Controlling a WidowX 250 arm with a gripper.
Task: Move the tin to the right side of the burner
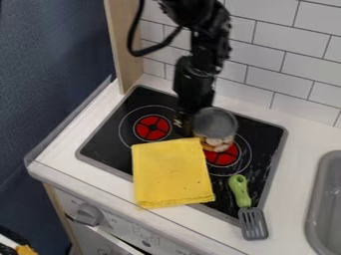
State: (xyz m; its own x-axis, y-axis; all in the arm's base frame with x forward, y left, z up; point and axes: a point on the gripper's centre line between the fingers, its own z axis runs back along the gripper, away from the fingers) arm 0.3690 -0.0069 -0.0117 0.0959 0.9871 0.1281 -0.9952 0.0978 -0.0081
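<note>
The tin [214,124], with a grey metal top and a picture label low on its side, stands at the back of the right-hand burner [222,155] and covers part of its red centre. Hanging down at the tin's left side is my black gripper [183,123], close against it, between the two burners. Whether it touches or holds the tin cannot be made out.
A yellow cloth [172,173] lies over the stove's front middle, close to the tin. A green-handled spatula [246,201] rests across the front right edge. The left burner [152,128] is uncovered; a grey sink [327,199] is at far right, a tiled wall behind.
</note>
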